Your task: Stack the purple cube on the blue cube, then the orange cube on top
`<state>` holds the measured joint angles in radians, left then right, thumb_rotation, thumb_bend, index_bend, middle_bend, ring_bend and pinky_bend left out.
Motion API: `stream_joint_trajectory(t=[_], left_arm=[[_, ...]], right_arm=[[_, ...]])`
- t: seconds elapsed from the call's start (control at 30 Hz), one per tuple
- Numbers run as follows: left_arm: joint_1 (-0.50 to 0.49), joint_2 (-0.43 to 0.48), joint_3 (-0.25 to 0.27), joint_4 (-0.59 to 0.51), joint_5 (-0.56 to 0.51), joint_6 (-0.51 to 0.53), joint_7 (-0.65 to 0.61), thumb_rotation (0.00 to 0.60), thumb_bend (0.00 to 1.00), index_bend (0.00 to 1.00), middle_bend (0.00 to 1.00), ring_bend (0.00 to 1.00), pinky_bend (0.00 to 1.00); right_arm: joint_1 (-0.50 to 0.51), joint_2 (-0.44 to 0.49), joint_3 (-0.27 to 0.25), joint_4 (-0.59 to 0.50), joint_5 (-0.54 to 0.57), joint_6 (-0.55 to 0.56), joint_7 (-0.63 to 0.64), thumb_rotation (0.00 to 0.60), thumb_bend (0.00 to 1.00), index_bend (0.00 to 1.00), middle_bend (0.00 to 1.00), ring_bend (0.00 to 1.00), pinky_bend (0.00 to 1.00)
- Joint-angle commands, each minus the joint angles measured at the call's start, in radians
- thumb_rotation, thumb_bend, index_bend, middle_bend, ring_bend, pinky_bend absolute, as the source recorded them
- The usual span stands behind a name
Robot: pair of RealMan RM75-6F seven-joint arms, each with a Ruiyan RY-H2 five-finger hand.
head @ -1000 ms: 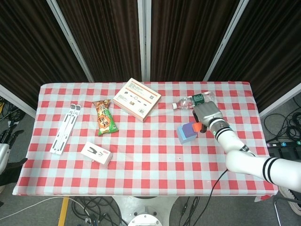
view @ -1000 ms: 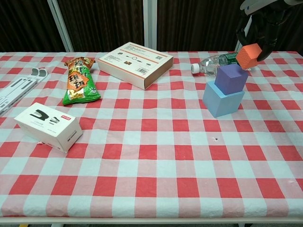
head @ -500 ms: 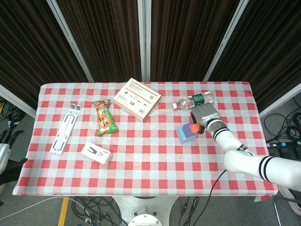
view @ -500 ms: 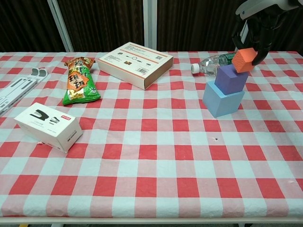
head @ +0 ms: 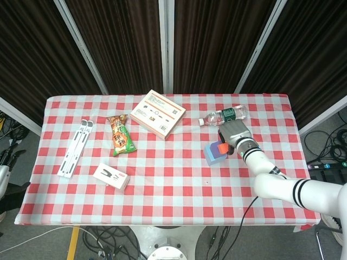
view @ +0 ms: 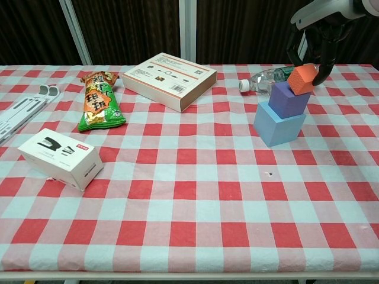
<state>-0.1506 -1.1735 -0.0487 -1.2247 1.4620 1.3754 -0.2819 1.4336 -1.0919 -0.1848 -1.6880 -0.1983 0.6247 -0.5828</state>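
The blue cube (view: 279, 126) stands on the table right of centre, and the purple cube (view: 288, 97) sits on top of it. My right hand (view: 318, 35) reaches down from above and holds the orange cube (view: 302, 79) between its fingers. The orange cube rests tilted on the purple cube's far right top corner. From the head view, the orange cube (head: 222, 147) lies over the stack (head: 212, 155), directly in front of the right hand (head: 234, 134). My left hand (head: 10, 155) hangs off the table's left side, its fingers apart and holding nothing.
A clear water bottle (view: 267, 77) lies just behind the stack. A flat white box (view: 169, 73), a green snack bag (view: 99, 100), a small white box (view: 60, 158) and a white folding stand (head: 75, 147) lie to the left.
My right hand has moved left and lowered the orange cube until it touches the top of the purple cube. Nothing else has moved.
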Motion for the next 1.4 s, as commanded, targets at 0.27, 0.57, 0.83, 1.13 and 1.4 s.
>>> stream_joint_trajectory(t=[0.27, 0.57, 0.83, 1.13, 1.4], left_arm=[[0.001, 0.000, 0.000, 0.002, -0.001, -0.001, -0.004, 0.600, 0.05, 0.22, 0.14, 0.13, 0.27], [0.001, 0.000, 0.000, 0.003, -0.001, -0.001, -0.006, 0.600, 0.05, 0.22, 0.14, 0.13, 0.27], [0.001, -0.001, 0.000, 0.005, -0.002, -0.002, -0.007, 0.600, 0.05, 0.22, 0.14, 0.13, 0.27], [0.001, -0.001, -0.001, 0.004, -0.001, -0.001, -0.003, 0.600, 0.05, 0.22, 0.14, 0.13, 0.27], [0.000, 0.002, -0.003, -0.003, -0.003, 0.000, 0.005, 0.600, 0.05, 0.22, 0.14, 0.13, 0.27]], right_arm=[[0.008, -0.006, -0.009, 0.000, -0.003, 0.008, 0.011, 0.600, 0.09, 0.60, 1.00, 1.00, 1.00], [0.009, -0.018, -0.010, 0.014, -0.003, 0.008, 0.024, 0.600, 0.09, 0.60, 1.00, 1.00, 1.00], [0.017, -0.031, -0.021, 0.028, 0.006, 0.000, 0.025, 0.600, 0.09, 0.60, 1.00, 1.00, 1.00], [0.025, -0.021, -0.030, 0.024, 0.013, -0.002, 0.032, 0.600, 0.06, 0.37, 1.00, 1.00, 1.00], [0.012, -0.022, -0.022, 0.026, -0.013, 0.005, 0.051, 0.600, 0.05, 0.32, 1.00, 1.00, 1.00]])
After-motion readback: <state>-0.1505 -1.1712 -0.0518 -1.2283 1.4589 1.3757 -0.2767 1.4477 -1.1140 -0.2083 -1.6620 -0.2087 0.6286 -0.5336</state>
